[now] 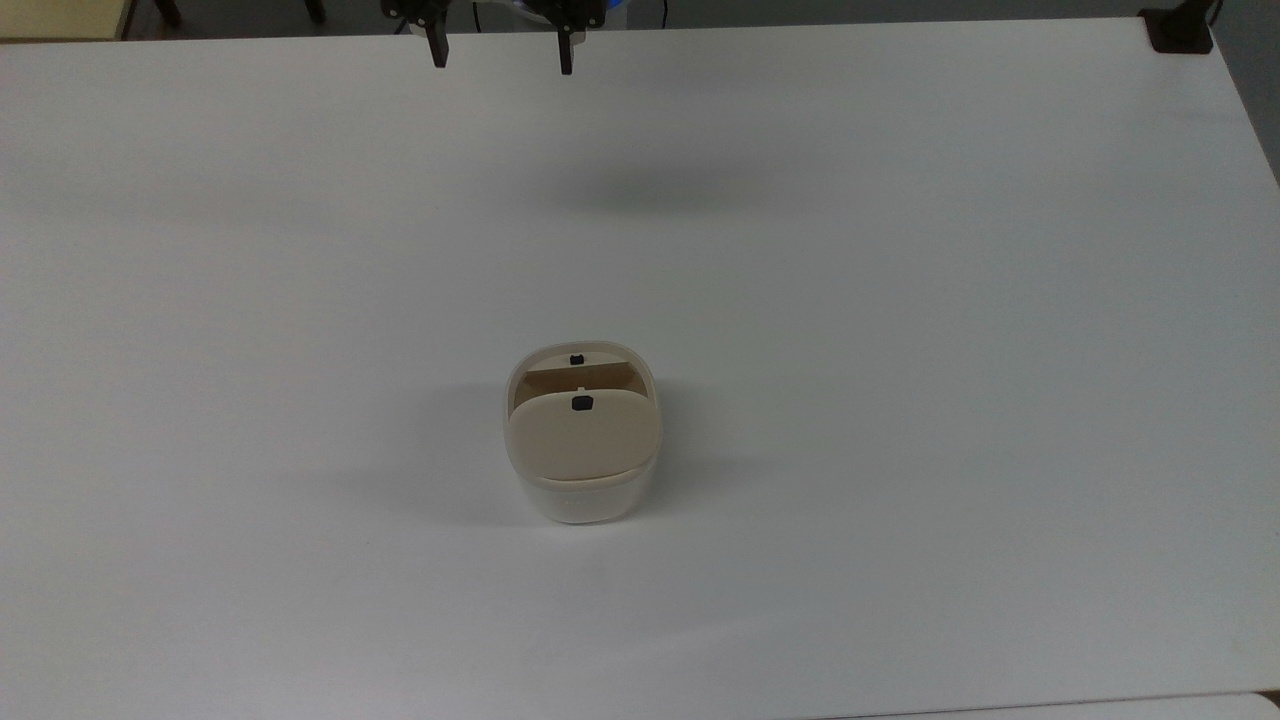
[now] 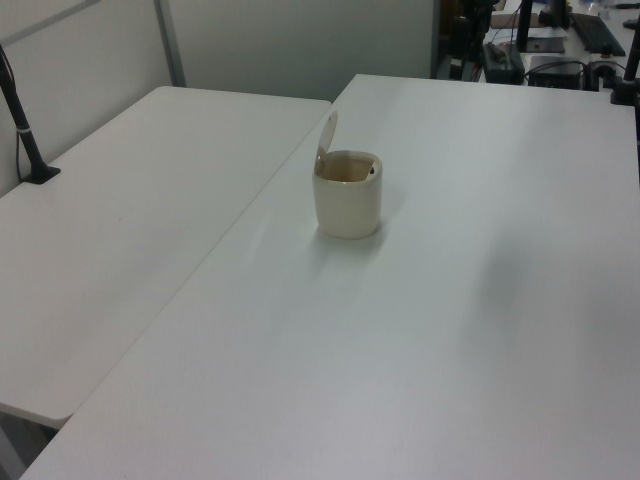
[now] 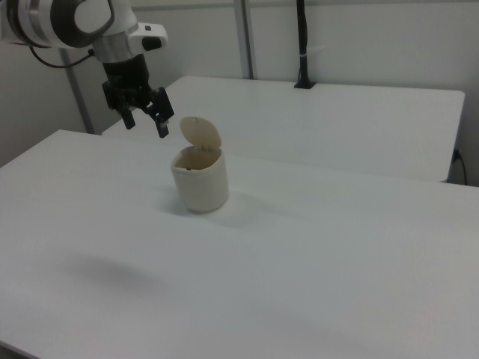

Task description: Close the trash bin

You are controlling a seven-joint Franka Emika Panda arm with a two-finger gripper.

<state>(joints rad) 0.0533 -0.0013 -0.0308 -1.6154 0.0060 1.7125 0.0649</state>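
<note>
Top view: we are hovering our gripper (image 1: 502,52), spread wide and empty, at the table's (image 1: 900,300) far edge; the trash bin (image 1: 581,445) stands mid-table, lid (image 1: 583,437) raised—we should press it down gently.

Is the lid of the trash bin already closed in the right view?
No, the lid stands upright above the open trash bin, and the gripper hangs apart from it.

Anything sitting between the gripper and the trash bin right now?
No. In the top view the stretch of white table between the open gripper and the trash bin is bare, apart from the arm's shadow. The lid stands open.
</note>
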